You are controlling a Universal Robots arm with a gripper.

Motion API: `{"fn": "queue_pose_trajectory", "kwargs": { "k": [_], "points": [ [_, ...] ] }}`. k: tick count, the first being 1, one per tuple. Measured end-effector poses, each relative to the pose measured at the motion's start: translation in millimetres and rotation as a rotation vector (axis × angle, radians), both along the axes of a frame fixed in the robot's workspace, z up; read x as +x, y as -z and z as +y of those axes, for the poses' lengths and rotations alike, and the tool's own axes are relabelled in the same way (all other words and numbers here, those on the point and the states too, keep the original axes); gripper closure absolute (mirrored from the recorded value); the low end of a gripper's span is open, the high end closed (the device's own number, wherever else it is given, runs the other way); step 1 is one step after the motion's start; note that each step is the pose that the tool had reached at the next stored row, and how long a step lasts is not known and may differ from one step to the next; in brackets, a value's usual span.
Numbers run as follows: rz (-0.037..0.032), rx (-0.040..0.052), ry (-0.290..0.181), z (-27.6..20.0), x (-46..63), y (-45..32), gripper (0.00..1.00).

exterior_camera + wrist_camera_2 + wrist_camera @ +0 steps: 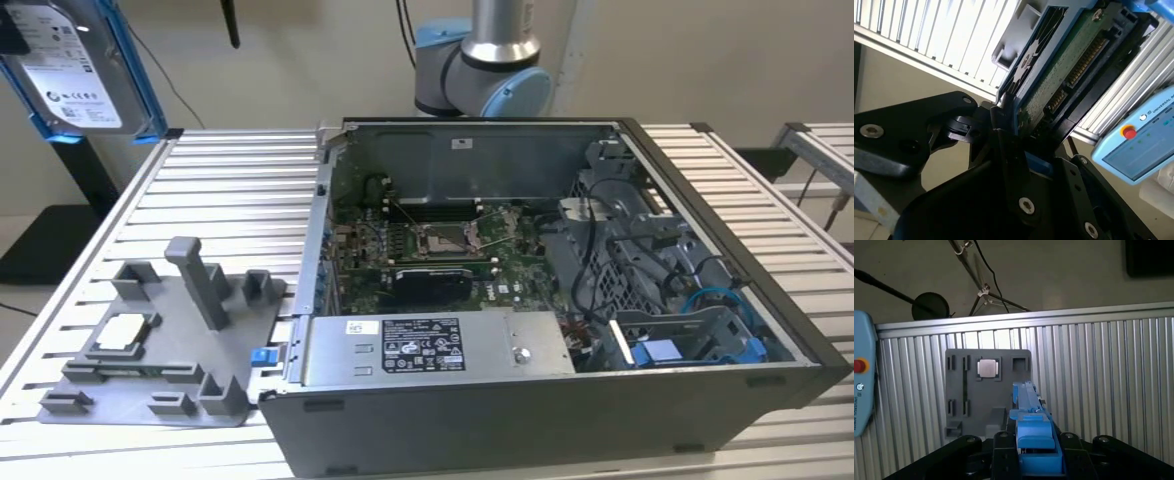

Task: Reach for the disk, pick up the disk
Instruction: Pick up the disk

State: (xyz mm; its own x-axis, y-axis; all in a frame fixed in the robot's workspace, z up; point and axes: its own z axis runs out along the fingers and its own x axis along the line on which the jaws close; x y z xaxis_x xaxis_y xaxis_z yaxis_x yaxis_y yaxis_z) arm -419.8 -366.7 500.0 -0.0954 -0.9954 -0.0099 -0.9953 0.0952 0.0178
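Observation:
The disk (74,70), a silver-grey drive with a white label in a bright blue carrier, hangs high above the table at the exterior view's far left. In the second wrist view its green circuit-board underside and connector edge (1064,65) run between my black fingers (1004,130). The first wrist view looks down the blue carrier's edge (1031,410), which sits clamped in my gripper (1036,442) above the grey fixture plate. My gripper is shut on the disk.
An open computer case (534,300) fills the table's middle and the exterior view's right. A grey fixture plate (160,350) holding a small square silver chip (988,368) lies left of it. A teach pendant (1139,145) rests at the slatted table's edge.

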Motion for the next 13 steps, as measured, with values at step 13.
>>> {"fn": "queue_pose_trajectory", "kwargs": {
  "k": [13],
  "points": [
    [0.0000, 0.0000, 0.000, 0.0, 10.9, 0.0, 1.00]
  ]
}}
